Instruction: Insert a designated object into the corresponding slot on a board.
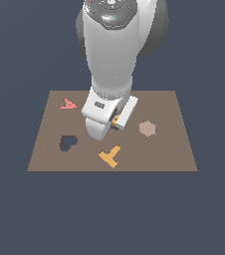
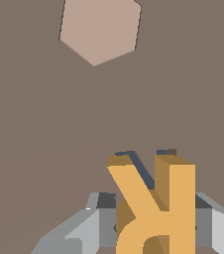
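Observation:
The orange-yellow letter R block [image 2: 156, 208] sits between my gripper's [image 2: 153, 223] grey fingers [image 2: 101, 221], which are closed against its two sides. Dark slivers of the R-shaped slot [image 2: 142, 167] show right behind the block's legs on the brown board [image 2: 44, 124]. I cannot tell how deep the block sits in it. In the exterior view the gripper [image 1: 115, 121] is low over the middle of the board [image 1: 169, 149]. Only a small orange bit of the block [image 1: 116, 119] shows there, and the arm hides the slot.
A pale hexagon piece [image 1: 147, 128] lies to the exterior view's right of the gripper and also shows in the wrist view [image 2: 100, 30]. An orange T-shaped piece [image 1: 110, 156], a dark heart-shaped cutout [image 1: 67, 143] and a pink arrow-like piece [image 1: 68, 104] are on the board.

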`<action>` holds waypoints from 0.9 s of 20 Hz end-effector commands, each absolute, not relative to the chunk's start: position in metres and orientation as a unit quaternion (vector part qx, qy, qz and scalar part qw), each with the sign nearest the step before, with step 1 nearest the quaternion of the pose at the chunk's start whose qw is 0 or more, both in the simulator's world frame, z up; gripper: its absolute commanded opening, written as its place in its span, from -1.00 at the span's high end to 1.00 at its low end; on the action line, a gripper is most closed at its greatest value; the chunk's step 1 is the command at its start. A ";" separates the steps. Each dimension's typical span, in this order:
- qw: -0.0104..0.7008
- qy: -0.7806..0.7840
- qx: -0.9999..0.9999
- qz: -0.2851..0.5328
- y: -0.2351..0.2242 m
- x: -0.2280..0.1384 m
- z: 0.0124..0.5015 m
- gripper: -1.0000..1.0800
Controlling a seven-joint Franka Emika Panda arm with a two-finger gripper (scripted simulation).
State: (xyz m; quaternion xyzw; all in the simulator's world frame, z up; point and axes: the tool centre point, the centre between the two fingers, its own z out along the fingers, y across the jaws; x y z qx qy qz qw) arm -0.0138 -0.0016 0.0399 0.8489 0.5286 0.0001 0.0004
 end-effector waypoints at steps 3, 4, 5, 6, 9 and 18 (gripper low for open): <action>0.000 0.543 0.840 0.000 -0.004 -0.009 0.040 1.00; 0.000 0.544 0.839 0.000 -0.004 -0.008 0.040 1.00; 0.000 0.545 0.839 0.000 -0.005 -0.008 0.040 1.00; 0.000 0.545 0.838 0.000 -0.005 -0.008 0.040 1.00; 0.000 0.543 0.839 0.000 -0.004 -0.008 0.039 1.00; 0.000 0.545 0.838 0.000 -0.004 -0.008 0.030 -0.92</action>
